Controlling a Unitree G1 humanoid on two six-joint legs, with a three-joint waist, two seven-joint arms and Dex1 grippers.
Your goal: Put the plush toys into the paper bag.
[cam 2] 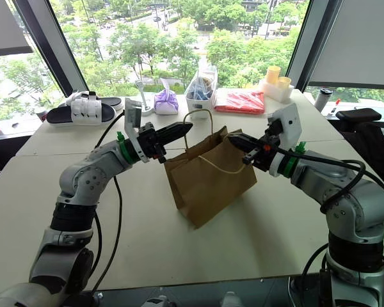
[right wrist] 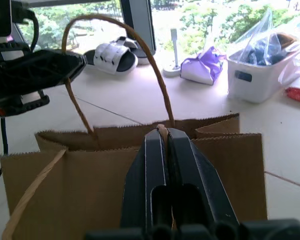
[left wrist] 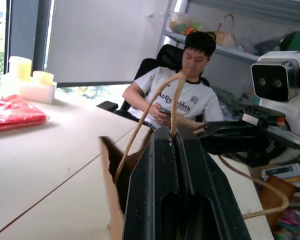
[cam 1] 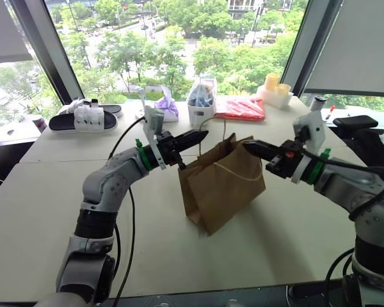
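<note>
Brown paper bag (cam 2: 208, 179) is held up near the middle of the table (cam 1: 288, 236), its base seemingly just touching the surface and tilted, with the left tool (cam 1: 193, 137) clamped on one cord handle (cam 2: 197, 121) and the right tool (cam 2: 238, 142) clamped on the other cord at the bag's rim. No plush toys can be made out on the table or in the bag's mouth, so their place cannot be told. Tearing of a thin cord or collapse of the mouth is judged likely if the tools are drawn apart unevenly.
</note>
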